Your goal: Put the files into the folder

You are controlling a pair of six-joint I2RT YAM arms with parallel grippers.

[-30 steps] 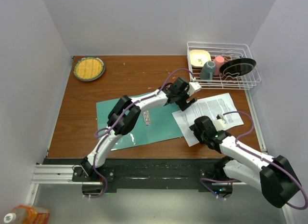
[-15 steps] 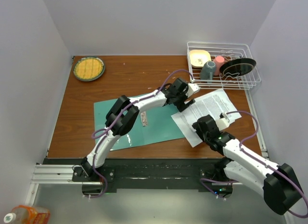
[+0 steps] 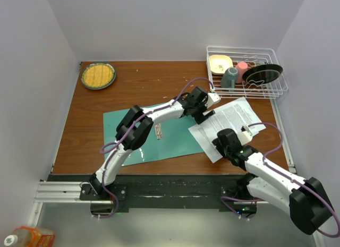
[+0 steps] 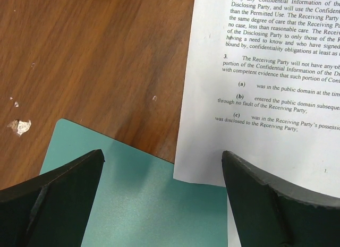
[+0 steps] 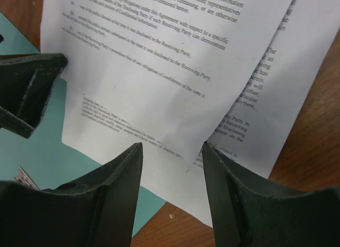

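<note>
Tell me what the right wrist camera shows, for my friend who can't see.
White printed files fill the picture, overlapping a teal folder at left on a brown table. The right gripper hovers open over the sheets' near edge.

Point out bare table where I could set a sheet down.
Bare table between the yellow plate and the dish rack, and left of the folder. Crowded on the right: files, left pincer, right pincer.

Folder [image 3: 175,143] middle hidden under left arm [image 3: 159,113], near corner of files [image 3: 236,115] under right gripper [image 3: 220,138], their print unreadable from above, edges cropped in wrist views
</note>
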